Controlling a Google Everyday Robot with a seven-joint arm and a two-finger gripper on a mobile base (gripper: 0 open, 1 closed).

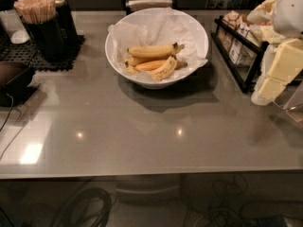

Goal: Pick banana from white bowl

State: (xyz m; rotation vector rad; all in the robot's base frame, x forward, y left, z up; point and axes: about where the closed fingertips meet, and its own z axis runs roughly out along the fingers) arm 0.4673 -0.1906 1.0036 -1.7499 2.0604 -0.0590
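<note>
Far left stood a black cup of wooden stirrers [35,11]. Next came the white bowl [113,56], glossy, deep and paper-lined. In it lay the banana [151,50], curved, speckled and topmost, its long axis running left to right with the dark stem pointing right. A black wire rack [236,63] stood between. At the right edge hung the gripper [274,74], cream and blocky, with the banana well to its left. Wide or narrow? Wide.
</note>
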